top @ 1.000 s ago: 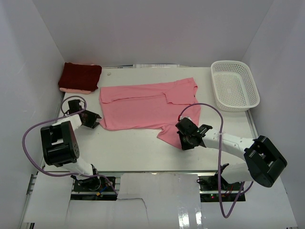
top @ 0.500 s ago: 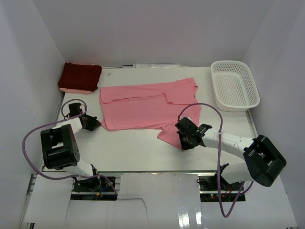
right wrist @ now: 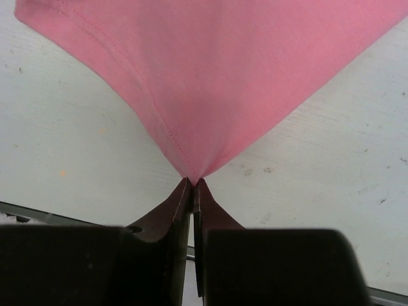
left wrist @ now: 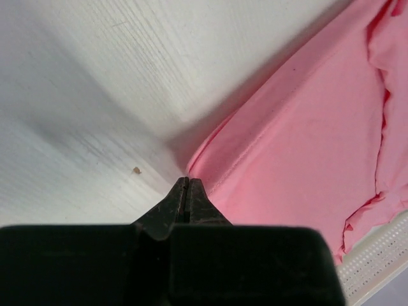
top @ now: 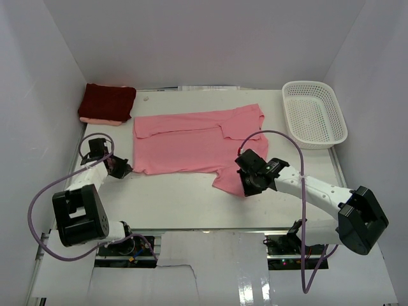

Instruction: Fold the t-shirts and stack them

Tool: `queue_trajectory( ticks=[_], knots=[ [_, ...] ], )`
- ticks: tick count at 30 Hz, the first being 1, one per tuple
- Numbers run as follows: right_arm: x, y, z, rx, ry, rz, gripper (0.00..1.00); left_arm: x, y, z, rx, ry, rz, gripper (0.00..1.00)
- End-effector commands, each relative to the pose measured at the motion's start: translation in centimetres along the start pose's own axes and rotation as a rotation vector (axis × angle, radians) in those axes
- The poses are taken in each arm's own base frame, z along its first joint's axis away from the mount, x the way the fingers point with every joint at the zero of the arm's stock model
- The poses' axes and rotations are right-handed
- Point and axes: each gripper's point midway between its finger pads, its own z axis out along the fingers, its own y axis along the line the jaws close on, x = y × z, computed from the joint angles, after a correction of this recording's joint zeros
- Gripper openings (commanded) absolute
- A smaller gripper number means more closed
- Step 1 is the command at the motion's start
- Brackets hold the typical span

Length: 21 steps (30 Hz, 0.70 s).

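**Item 1, salmon pink t-shirt** (top: 191,143): lies open on the desk (top: 178,197), spread between the two sets of fingers. One long band is turned over along the edge farthest from both. A sleeve points toward the right fingers, and the body is flat with few creases. Not yet folded into a packet

**Item 2, maroon t-shirt** (top: 107,102): a folded rectangle beyond the left fingers, well apart from them and at the far corner of the desk. A pale pink edge shows beneath it. What that edge belongs to cannot be told. Judged finished and serving as the base of the stack

**Item 3, left fingers** (left wrist: 191,194): pressed together at the near hem corner of the salmon pink t-shirt. The cloth runs straight into the tips and looks slightly raised there, so a thin nip on the corner is judged held

**Item 4, right fingers** (right wrist: 186,191): pressed together on the sleeve tip, with the cloth drawn to a taut point just ahead of them

**Item 5, white mesh basket** (top: 317,145): beyond the right fingers, well apart and holding nothing visible

**Status:** one shirt done and parked. The pink one is gripped at two near points, which is judged to be the start of a fold away from the fingers. Left to do: complete its folds, then carry it onto the maroon one
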Motion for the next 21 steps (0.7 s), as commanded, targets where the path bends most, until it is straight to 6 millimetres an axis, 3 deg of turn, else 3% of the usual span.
queue_trajectory(
  ticks=[1, 10, 16, 21],
  knots=[
    [0.4, -0.6, -1.4, 0.027, 0.031, -0.032, 0.08, -0.2, 0.3, -2.1, -0.007, -0.045, 0.030, 0.00],
    [1.1, -0.8, -1.2, 0.030, 0.072, -0.051, 0.08, -1.8, 0.1, -3.7, -0.037, -0.114, 0.072, 0.02],
    [-0.6, -1.0, -3.2, 0.019, 0.008, -0.029, 0.08, -2.0, 0.4, -3.7, -0.051, -0.131, 0.083, 0.02],
    [-3.0, -2.6, -5.2, 0.033, -0.066, 0.007, 0.08, -1.9, 0.6, -3.4, -0.057, -0.119, 0.083, 0.02]
  ],
)
